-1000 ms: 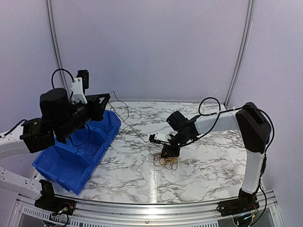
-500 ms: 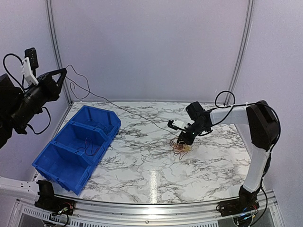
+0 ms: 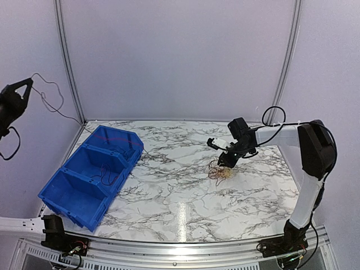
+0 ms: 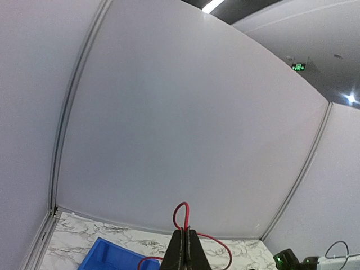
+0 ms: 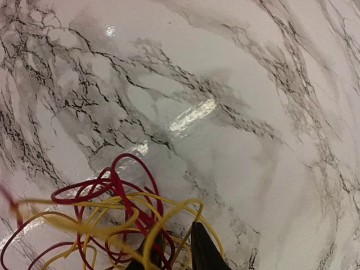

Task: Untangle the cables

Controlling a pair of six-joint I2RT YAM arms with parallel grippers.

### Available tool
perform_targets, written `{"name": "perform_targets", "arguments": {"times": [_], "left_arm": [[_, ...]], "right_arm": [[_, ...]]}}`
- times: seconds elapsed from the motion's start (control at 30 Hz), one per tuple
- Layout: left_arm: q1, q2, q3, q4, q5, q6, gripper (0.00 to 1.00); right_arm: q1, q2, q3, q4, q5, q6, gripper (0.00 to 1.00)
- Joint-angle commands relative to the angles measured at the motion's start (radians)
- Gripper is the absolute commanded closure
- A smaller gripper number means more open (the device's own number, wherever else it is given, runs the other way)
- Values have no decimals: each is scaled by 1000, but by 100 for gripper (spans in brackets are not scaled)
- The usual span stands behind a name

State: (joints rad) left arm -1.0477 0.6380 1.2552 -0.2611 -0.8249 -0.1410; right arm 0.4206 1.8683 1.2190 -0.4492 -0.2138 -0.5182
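Two grips. Left gripper: clamped together on a red cable, looping above the jaws. Right gripper: narrowly parted, pinching strands of the red-and-yellow tangle bunched ahead of the jaws.

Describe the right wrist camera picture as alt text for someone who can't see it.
A loose tangle of red and yellow wires fills the lower left over a marble table, with the right gripper pinching strands at the bottom edge.
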Motion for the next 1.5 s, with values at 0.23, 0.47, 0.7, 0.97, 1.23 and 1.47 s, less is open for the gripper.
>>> {"name": "perform_targets", "arguments": {"times": [0.23, 0.47, 0.7, 0.97, 1.23, 1.47], "left_arm": [[-5, 40, -101, -49, 7, -47, 100], [-5, 88, -66, -48, 35, -34, 100], [-5, 80, -41, -48, 24, -18, 100], [-5, 98, 47, -69, 26, 22, 100], [-5, 278, 331, -184, 35, 102, 100], [-5, 441, 527, -196, 48, 211, 100]], "right_arm": [[-37, -7, 7, -4, 5, 19, 77], [-37, -40, 7, -3, 23, 9, 56], [-40, -166, -4, 1, 57, 6, 28], [-47, -240, -19, 10, 49, 10, 18], [-48, -233, -37, 30, 44, 5, 15], [-48, -222, -54, 58, 72, 9, 7]]}}
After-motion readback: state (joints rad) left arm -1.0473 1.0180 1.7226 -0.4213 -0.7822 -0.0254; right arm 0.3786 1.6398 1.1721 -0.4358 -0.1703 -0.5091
